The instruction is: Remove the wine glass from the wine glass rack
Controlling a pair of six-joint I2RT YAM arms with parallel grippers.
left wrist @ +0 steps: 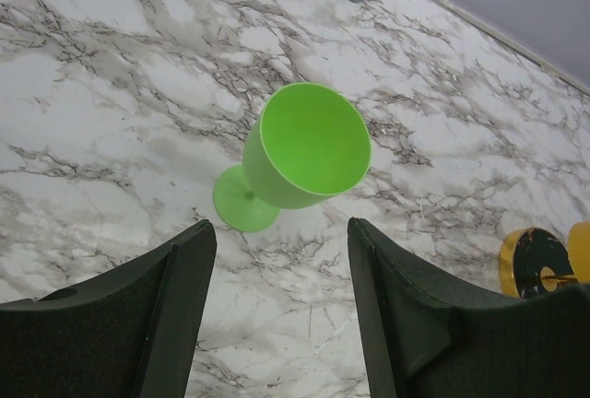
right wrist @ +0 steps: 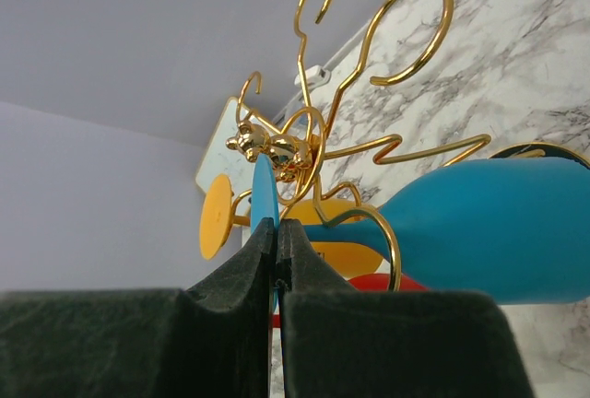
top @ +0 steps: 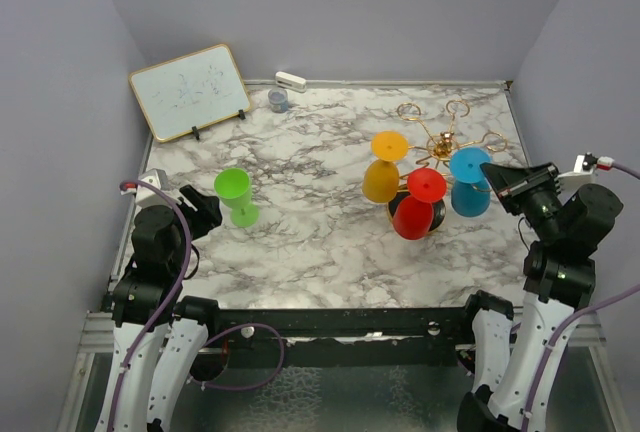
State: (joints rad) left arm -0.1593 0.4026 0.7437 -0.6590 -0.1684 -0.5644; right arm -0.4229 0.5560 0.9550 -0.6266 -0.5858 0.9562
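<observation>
The blue wine glass [right wrist: 489, 232] is pinched at its foot by the right claw [right wrist: 277, 229]; the left claw [left wrist: 277, 232] is spread, empty. Outward withdrawal from the rack [right wrist: 272, 145] is judged next.

Right hand [top: 492, 171] touches blue wine glass [top: 470, 197] hung on the wine glass rack [top: 441, 148].

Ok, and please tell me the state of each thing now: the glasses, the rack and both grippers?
green wine glass: upright on the table, empty
blue wine glass: hanging upside down on the rack, foot pinched
yellow wine glass: hanging upside down
red wine glass: hanging upside down
wine glass rack: standing, some loops free
left gripper: open
right gripper: shut on the blue glass's foot
</observation>
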